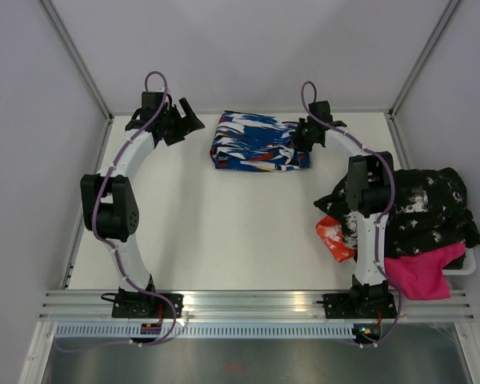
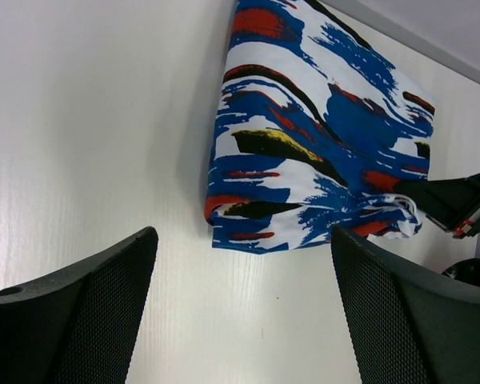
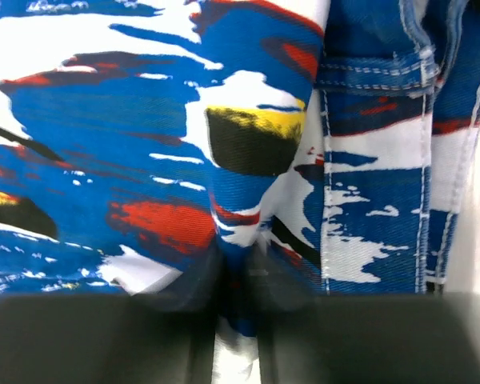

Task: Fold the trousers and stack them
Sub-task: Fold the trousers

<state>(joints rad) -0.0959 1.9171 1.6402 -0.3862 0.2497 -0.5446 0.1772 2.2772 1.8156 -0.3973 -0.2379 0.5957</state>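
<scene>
1. White table spreads beneath and around the right fingers.
2. Black-and-white garment is heaped well to the right of those fingers, toward the near edge.
3. Pink cloth and red-orange cloth stick out from under that heap.

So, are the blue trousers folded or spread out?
Folded: the trousers lie as a compact rectangle of stacked layers; the left wrist view shows a rounded fold edge.

1. Top view is bright with soft, even light, barely any shadows on the white table.
2. Left wrist view is sharp; the trousers throw a faint shadow leftward.
3. Right wrist view: up close, the right gripper is just a dark blurry smear.
</scene>
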